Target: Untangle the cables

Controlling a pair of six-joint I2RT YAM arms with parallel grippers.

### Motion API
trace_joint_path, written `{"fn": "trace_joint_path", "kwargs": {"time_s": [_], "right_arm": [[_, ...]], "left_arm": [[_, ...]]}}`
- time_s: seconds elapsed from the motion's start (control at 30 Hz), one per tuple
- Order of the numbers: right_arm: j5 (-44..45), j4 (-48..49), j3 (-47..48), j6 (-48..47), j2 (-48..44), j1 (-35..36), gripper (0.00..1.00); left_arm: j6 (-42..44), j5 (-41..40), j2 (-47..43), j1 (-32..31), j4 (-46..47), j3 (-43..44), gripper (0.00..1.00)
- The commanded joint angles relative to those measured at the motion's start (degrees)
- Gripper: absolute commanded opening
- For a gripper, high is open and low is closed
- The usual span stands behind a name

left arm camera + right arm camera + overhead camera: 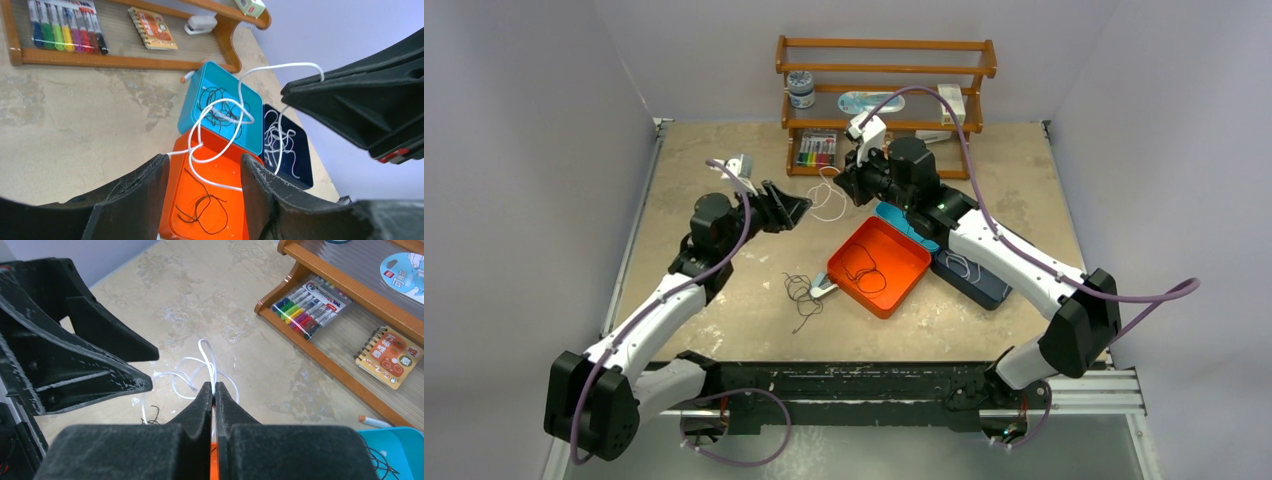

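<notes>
Right gripper [214, 387]: padded black fingers pressed together, clamped on a thin white cable [208, 360] at its upper bend.

Left gripper [205, 162]: jaws stand apart at a moderate gap. A strand of the same cable crosses that gap and is not pinched. Whether it brushes one finger, I cannot tell.

Both grippers face each other tip to tip, raised, just beyond the far left corner of the shallow square orange plastic tray [902, 268].

White cable: smooth, round, far thinner than a finger. It hangs between the two grippers in several slack loops, with strands crossing loosely near the left fingers. The lower loops droop toward the tan table [754, 330] beyond the orange tray.

Inside the orange tray: a thin black cable [205, 200], loosely coiled, overlapping itself.

Left of the orange tray, near its left corner, on the table: a second black cable [802, 292] in a small scribbled heap, one tail trailing nearer.

Against the orange tray's far right side: a teal square tray [192, 102] holding a third black cable [215, 97], tangled.

Right of the orange tray, beside the teal one: a dark navy tray [300, 162] with a second white cable [274, 140], looped and kinked.

Well beyond the orange tray: a brown wooden rack [884, 45] with a pack of coloured markers [816, 150].
</notes>
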Motion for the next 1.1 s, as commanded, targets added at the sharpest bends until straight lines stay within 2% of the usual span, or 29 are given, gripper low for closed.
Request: {"fn": "trace_joint_path", "kwargs": {"time_s": [0.0,0.4,0.6,0.87,1.07], "right_arm": [[1.06,1.97,0.93,-1.02,-2.18,-0.14,0.0],[-2.48,2.22,1.63,-1.11,-2.07,-0.15,0.0],[-4.25,2.33,1.64,-1.16,-2.18,-0.12,0.0],[-7.83,2.99,1.44,-1.53,-2.71,-0.12,0.0],[-9.47,4.46,0.52,-1.56,-4.26,-0.07,0.0]], "left_arm": [[1.81,4.24,1.51,-0.18,2.14,1.59,0.52],[0.81,3.0,4.18,-0.17,6.74,1.23,0.43],[0.5,1.46,4.98,-0.16,7.5,1.4,0.33],[-0.12,1.62,7.37,-0.19,9.32,1.54,0.32],[-0.04,-1.05,8.94,-0.21,6.91,1.98,0.14]]}}
